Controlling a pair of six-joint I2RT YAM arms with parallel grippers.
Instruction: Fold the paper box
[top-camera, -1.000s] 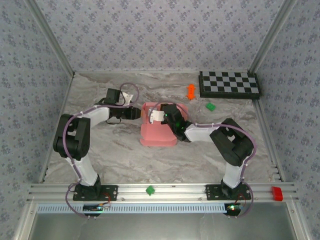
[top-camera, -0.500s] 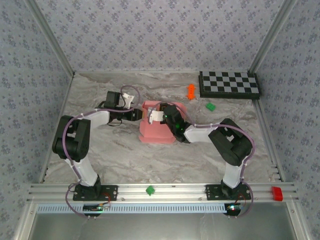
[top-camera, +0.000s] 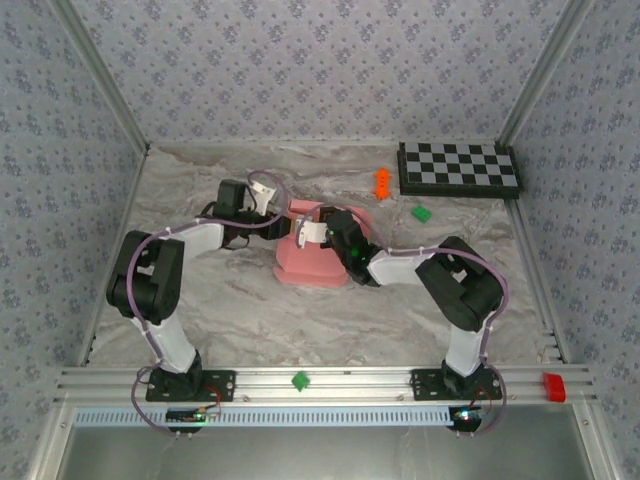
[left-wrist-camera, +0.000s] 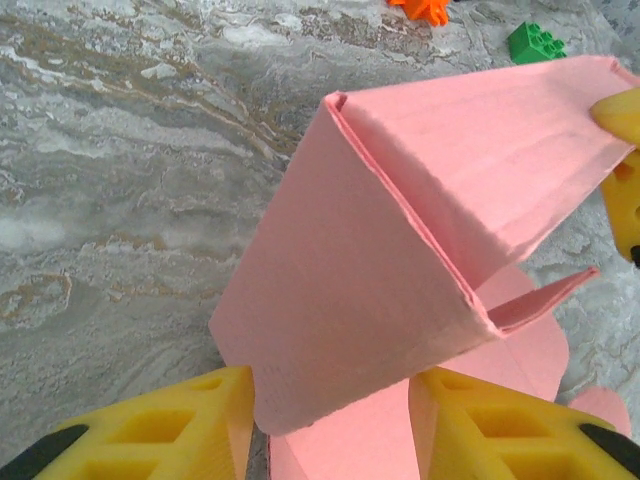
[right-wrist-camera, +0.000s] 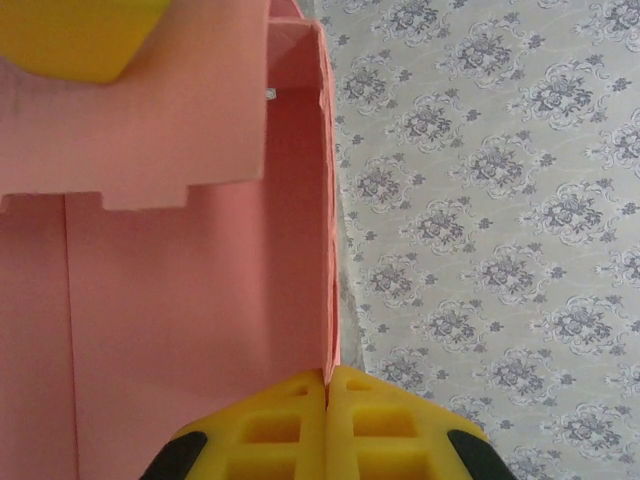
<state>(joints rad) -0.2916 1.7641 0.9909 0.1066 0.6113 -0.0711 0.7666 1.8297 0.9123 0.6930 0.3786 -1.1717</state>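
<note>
The pink paper box (top-camera: 312, 262) lies partly folded mid-table, with one wall raised. In the left wrist view this doubled wall (left-wrist-camera: 400, 240) stands as a tall pink panel. Its lower corner hangs between the yellow fingers (left-wrist-camera: 205, 425) of my left gripper (left-wrist-camera: 330, 430), which is open around it. My left gripper (top-camera: 281, 222) is at the box's far left side. My right gripper (top-camera: 305, 233) is over the box, and its fingers (right-wrist-camera: 290, 420) are shut on the thin edge of a pink wall (right-wrist-camera: 328, 250). The box floor (right-wrist-camera: 180, 330) fills the left of that view.
A chessboard (top-camera: 460, 168) sits at the far right, with an orange toy (top-camera: 381, 182) and a green brick (top-camera: 421, 212) near it. Another green brick (top-camera: 299, 380) and a red block (top-camera: 553, 386) rest on the front rail. Patterned walls enclose the table.
My left gripper has moved right and in against the box's left wall. The box has slid slightly away from the arms, with my right gripper still clamped on it.
</note>
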